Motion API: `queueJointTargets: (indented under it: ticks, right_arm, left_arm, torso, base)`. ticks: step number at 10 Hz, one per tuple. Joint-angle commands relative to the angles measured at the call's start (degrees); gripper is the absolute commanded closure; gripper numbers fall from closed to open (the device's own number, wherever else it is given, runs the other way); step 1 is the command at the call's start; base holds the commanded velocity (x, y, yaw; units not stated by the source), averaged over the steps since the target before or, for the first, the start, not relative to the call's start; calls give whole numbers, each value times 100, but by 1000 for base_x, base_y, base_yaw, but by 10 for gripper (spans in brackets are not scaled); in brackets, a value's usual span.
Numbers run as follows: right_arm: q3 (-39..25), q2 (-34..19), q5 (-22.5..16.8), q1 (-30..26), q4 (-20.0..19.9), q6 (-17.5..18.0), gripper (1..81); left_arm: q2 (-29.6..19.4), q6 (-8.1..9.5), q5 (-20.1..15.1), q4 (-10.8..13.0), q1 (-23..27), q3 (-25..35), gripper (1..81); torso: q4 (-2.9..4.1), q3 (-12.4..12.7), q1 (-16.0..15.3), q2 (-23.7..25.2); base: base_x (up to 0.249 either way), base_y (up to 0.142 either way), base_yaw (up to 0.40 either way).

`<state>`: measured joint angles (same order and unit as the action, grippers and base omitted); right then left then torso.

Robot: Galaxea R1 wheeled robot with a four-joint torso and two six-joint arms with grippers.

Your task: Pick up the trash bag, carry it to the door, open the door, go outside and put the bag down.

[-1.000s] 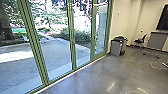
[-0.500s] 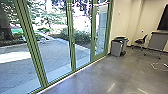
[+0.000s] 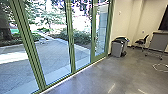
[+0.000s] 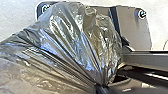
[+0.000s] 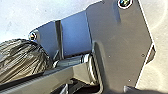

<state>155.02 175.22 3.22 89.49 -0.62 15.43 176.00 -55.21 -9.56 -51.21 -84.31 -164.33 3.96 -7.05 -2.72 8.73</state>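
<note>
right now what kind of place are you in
Probably an office or meeting room on the ground floor: green-framed glass doors facing a paved yard, a grey plastic bin, a dark wheeled chair.

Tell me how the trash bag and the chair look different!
The trash bag is shiny and wrinkly, while the chair has a plain dark seat and back. The bag bulges out from a tight bunch, but the chair stands upright on the floor.

Dark, perhaps grey plate [image 5: 122,42]; round fittings [image 5: 125,2].
</note>
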Motion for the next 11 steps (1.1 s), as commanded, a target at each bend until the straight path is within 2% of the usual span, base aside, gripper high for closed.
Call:
queueJointTargets:
  ticks: [1, 5, 11]
  right_arm:
    - [-26, 25, -322, -243, 36, -23, 10]
    - [36, 25, -357, -129, 168, -32, 10]
    - [36, 42, -339, -85, 220, -23, 10]
  left_arm:
    - [15, -7, -31, -21, 235, -3, 811]
    - [41, 10, 516, -47, 226, -12, 811]
    - [68, 19, 534, -38, 235, -20, 811]
  torso:
    - [0, 0, 0, 0]
    - [0, 0, 2, 0]
    - [0, 0, 4, 0]
  base:
    - [141, 0, 0]
    - [144, -15, 0]
    - [150, -73, 0]
